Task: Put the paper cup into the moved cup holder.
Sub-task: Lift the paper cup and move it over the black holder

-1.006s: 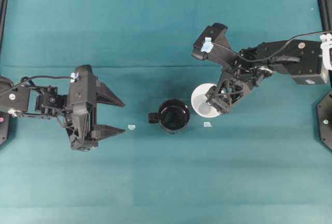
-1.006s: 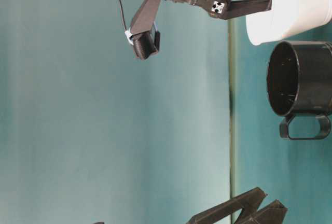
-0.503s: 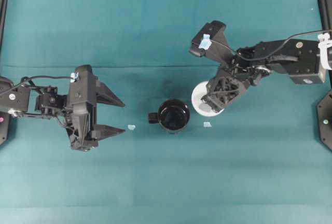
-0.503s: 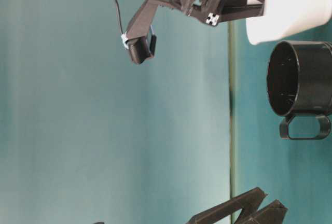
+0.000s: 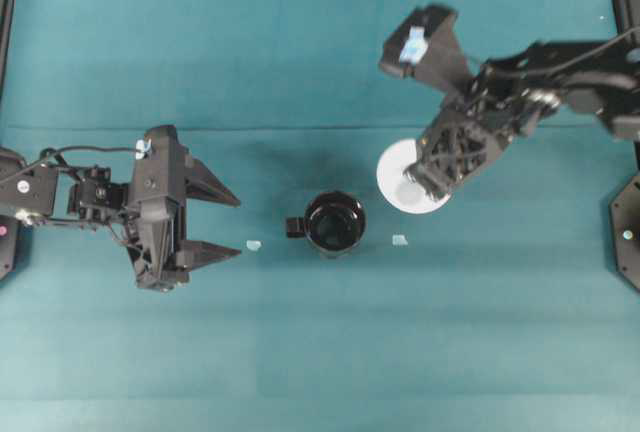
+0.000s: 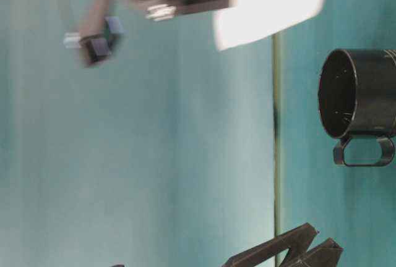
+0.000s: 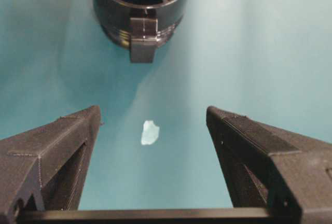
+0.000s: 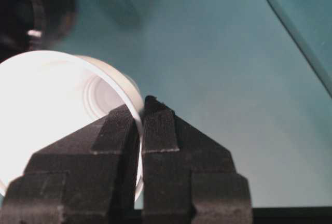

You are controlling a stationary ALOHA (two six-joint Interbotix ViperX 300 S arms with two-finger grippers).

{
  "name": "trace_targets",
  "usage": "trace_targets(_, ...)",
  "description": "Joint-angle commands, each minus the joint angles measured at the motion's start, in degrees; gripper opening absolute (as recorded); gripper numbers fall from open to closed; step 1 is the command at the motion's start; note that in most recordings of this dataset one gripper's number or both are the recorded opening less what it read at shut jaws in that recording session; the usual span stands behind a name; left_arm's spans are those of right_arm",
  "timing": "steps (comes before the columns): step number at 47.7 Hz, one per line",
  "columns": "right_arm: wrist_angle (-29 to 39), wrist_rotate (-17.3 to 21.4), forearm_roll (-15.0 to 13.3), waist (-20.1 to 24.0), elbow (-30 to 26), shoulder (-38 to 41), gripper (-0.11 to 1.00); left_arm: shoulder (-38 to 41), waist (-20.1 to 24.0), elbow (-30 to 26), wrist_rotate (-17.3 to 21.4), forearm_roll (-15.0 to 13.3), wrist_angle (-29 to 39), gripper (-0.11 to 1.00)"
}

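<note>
My right gripper (image 5: 428,180) (image 8: 141,111) is shut on the wall of the white paper cup (image 5: 404,174) (image 8: 49,107), one finger inside the rim and one outside. The cup (image 6: 269,6) hangs in the air, clear of the cloth, up and to the right of the black cup holder (image 5: 335,222) (image 6: 362,101). The holder stands upright at the table's middle, its tab pointing left toward my left gripper (image 5: 238,223) (image 7: 153,115). That gripper rests low and open, with nothing between its fingers, and the holder (image 7: 140,6) lies straight ahead of it.
Two small pale scraps lie on the teal cloth: one (image 5: 254,245) (image 7: 150,132) between the left fingers' tips and the holder, the other (image 5: 400,240) just right of the holder. Black frame posts stand at the table's left and right edges.
The right gripper closed on the cup's wall and lifted it off the cloth, moving up and slightly right. The left arm and the holder stayed still.
</note>
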Motion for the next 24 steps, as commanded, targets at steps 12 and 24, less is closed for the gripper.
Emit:
trace_targets(12,-3.43,0.62,0.79,3.52,-8.79,3.34,-0.08,-0.53,-0.09,-0.53,-0.09,0.00,-0.26,0.85)
trace_targets(24,-4.57,0.53,0.79,5.98,-12.30,9.05,-0.08,-0.53,-0.09,-0.44,-0.09,0.00,-0.26,0.85)
